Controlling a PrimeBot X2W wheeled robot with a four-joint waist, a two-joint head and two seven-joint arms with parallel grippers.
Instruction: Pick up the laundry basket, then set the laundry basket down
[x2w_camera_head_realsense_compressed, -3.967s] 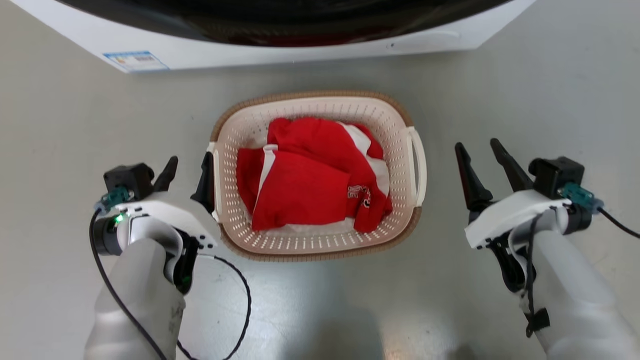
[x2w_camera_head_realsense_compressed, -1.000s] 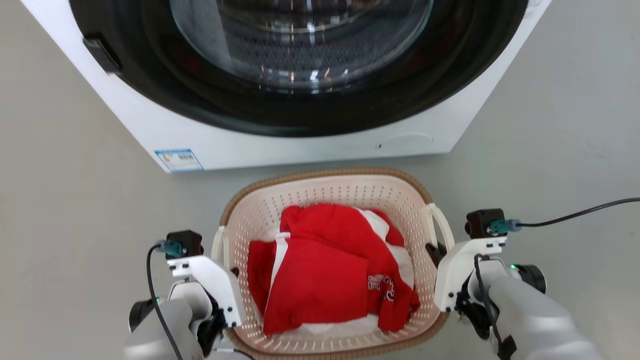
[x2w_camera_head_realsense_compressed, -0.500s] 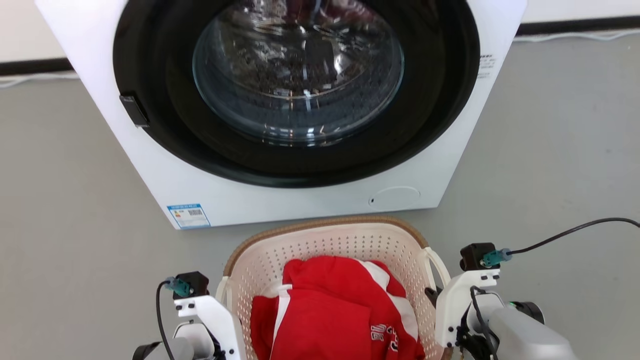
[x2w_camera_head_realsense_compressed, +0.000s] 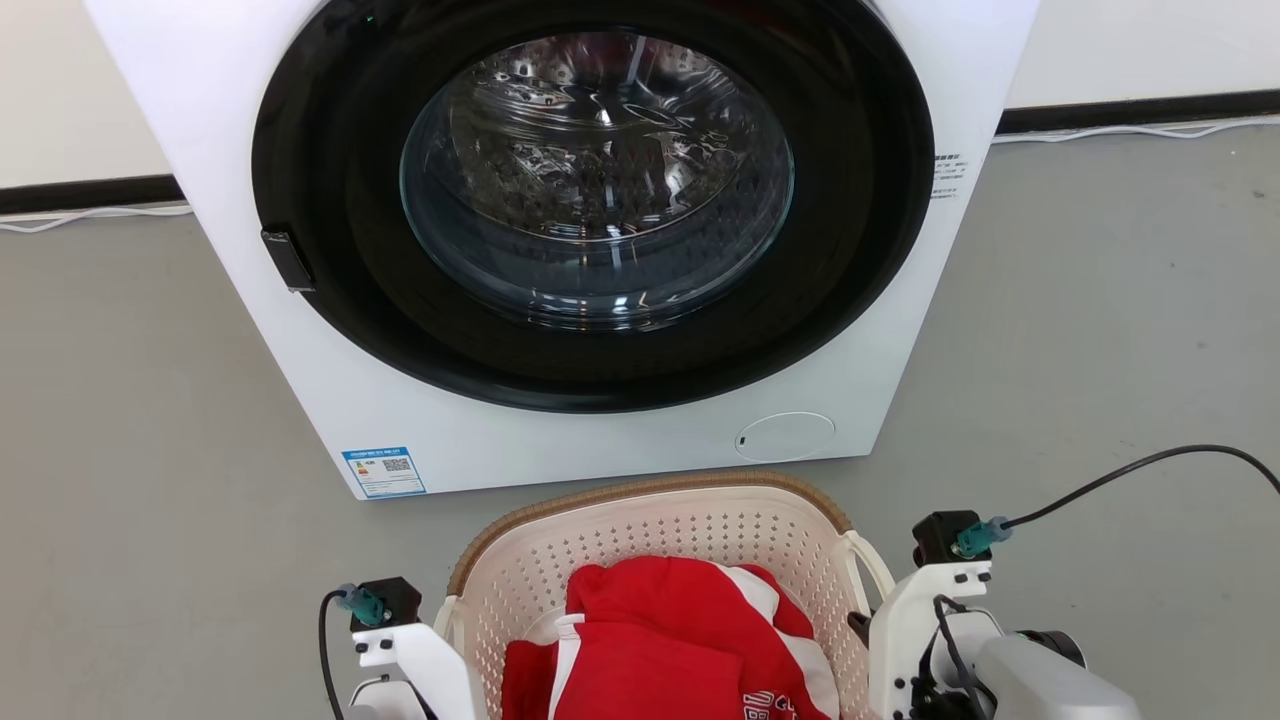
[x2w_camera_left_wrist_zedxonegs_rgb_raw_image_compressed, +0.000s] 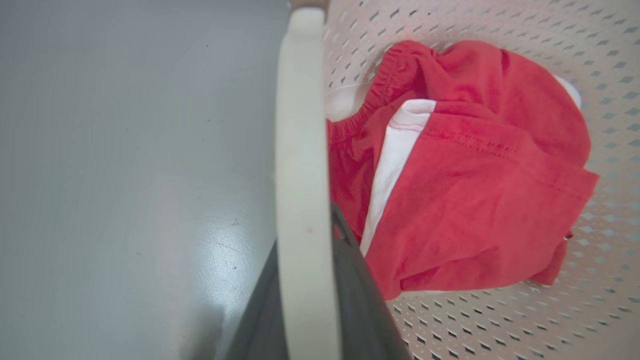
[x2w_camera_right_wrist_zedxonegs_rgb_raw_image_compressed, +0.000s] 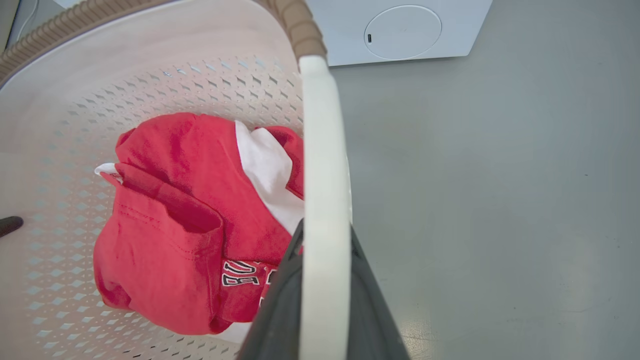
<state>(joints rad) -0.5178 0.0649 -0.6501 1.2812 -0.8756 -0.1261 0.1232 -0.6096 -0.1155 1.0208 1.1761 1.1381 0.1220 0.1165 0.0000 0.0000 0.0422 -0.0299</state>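
- Looking along your left claw (x2w_camera_left_wrist_zedxonegs_rgb_raw_image_compressed: 310, 250), you have its two dark fingers pinched onto the left handle (x2w_camera_left_wrist_zedxonegs_rgb_raw_image_compressed: 300, 125) of the laundry basket (x2w_camera_head_realsense_compressed: 650, 530), one on each side of the white loop; the outer finger's tip is hidden behind the loop
- Your right claw (x2w_camera_right_wrist_zedxonegs_rgb_raw_image_compressed: 325, 240) mirrors this, clamped on the right handle (x2w_camera_right_wrist_zedxonegs_rgb_raw_image_compressed: 320, 125); taking both loops at once looks meant to share the weight and hold the basket level
- You see the basket between your two wrists at the bottom of the head view, just in front of the washer (x2w_camera_head_realsense_compressed: 560, 450); its near half is cut off by the frame edge
- A red garment (x2w_camera_head_realsense_compressed: 680, 620) with white panels lies crumpled low in the middle of the basket, so the load should not pull to either side; its lettering is folded over and you cannot read it
- The basket's underside is hidden in every view, so you cannot tell whether it is clear of the floor (x2w_camera_head_realsense_compressed: 130, 400); judge the pick-up as in hand, with the set-down yet to come
- Beyond, the washer's round glass door (x2w_camera_head_realsense_compressed: 600, 180) is full of reflections, and the drum's contents are hard to make out; the machine's top is cropped
- Farthest off, a dark skirting strip (x2w_camera_head_realsense_compressed: 1140, 108) runs along the wall
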